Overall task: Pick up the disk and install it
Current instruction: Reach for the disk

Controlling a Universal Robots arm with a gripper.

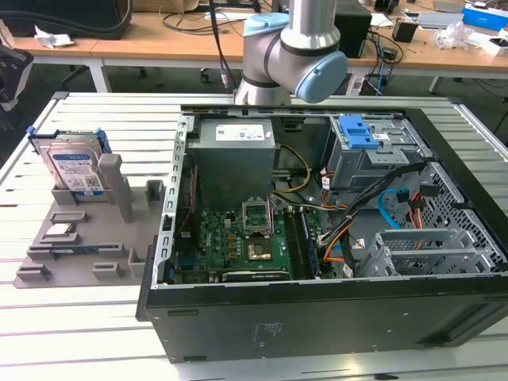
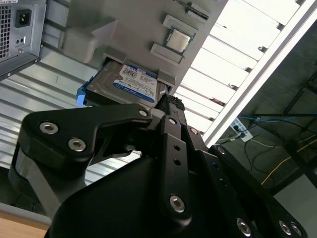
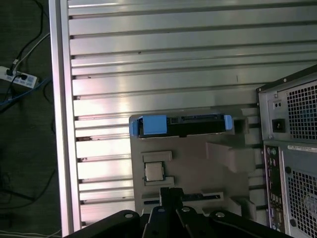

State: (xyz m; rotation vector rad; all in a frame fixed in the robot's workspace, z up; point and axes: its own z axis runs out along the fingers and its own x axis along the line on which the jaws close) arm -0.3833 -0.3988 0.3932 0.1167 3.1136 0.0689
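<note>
The disk [image 1: 75, 168] stands on edge in a slot of the grey holder plate [image 1: 79, 246] at the exterior view's left. It is a silver drive with a white and blue label, edged by a bright blue frame. The second wrist view shows its labelled face [image 2: 130, 84], and the first wrist view shows its blue-cornered edge [image 3: 181, 125]. My black gripper [image 2: 167, 101] hangs apart from the disk, over the holder plate, with its fingertips [image 3: 172, 192] together and nothing between them. The arm [image 1: 294, 48] rises behind the computer case.
An open computer case [image 1: 317, 198] lies beside the holder plate, with a grey power supply [image 1: 234, 135], a motherboard [image 1: 246, 238] and a drive bay with a blue latch [image 1: 361, 131]. A processor chip [image 3: 153, 171] rests on the plate. The slatted table's edge [image 3: 59, 124] is near.
</note>
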